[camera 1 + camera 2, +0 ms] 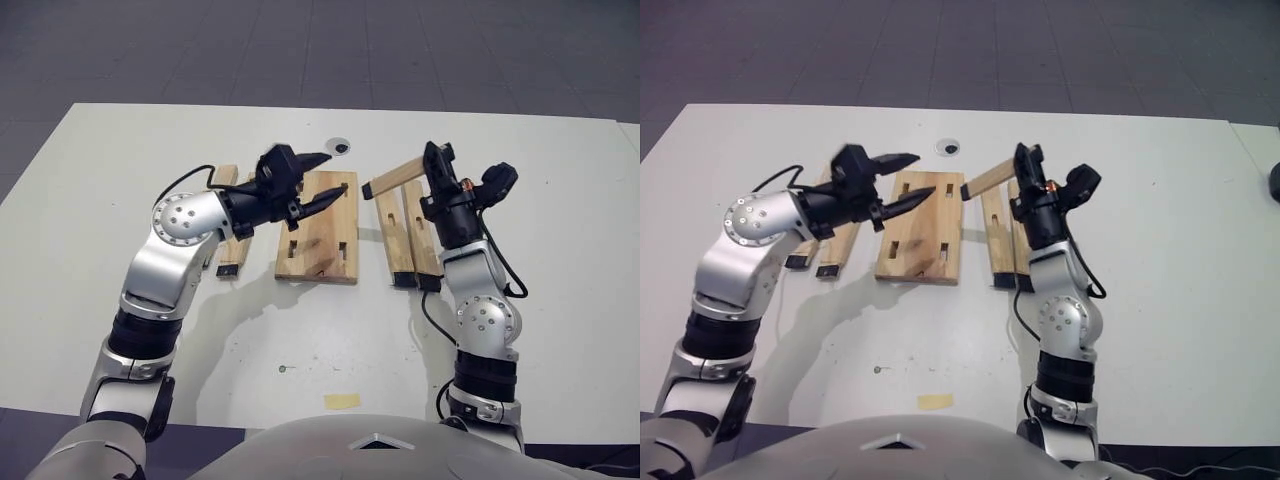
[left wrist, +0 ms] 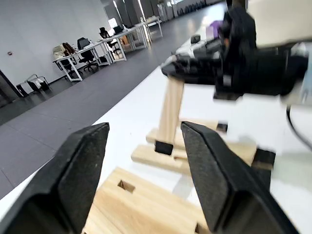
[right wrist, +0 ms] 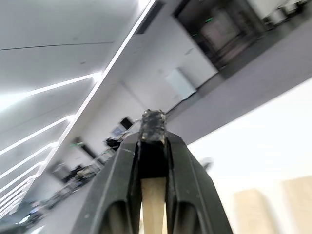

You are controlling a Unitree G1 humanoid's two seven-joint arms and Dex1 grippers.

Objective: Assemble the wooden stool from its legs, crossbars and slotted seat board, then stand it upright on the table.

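Table [image 1: 560, 330]: white, smooth, matte.

Seat board [image 1: 318, 235]: lies flat at the table's centre. It is a pale, rectangular wooden slab with visible grain and several small rectangular slots cut through it.

Left gripper [image 1: 335, 172]: black, tapered fingers spread apart, holding nothing. It hovers over the board's 11 o'clock corner. The left wrist view shows both pads [image 2: 217, 180] wide apart with the board beneath.

Right gripper [image 1: 437, 165]: closed on the held crossbar [image 1: 395, 180], a square-section pale wood stick. It is lifted off the table and tilted, and its free end points toward the board's 1 o'clock corner. That end carries a black cap [image 2: 163, 147]. In the right wrist view the fingers [image 3: 122, 180] press flat on both faces of the stick.

Two legs [image 1: 392, 240]: lie side by side on the table at 3 o'clock from the board, just beside it. They are the same wood, with black ends toward me.

Two more wooden pieces [image 1: 232, 250]: at 9 o'clock from the board, partly hidden under the left arm; I cannot tell leg from crossbar.

Grommet [image 1: 340, 146]: a round grey disc in the table at 12 o'clock from the board.

Tape [image 1: 341, 401]: a small yellowish strip at 6 o'clock, well apart from the board.
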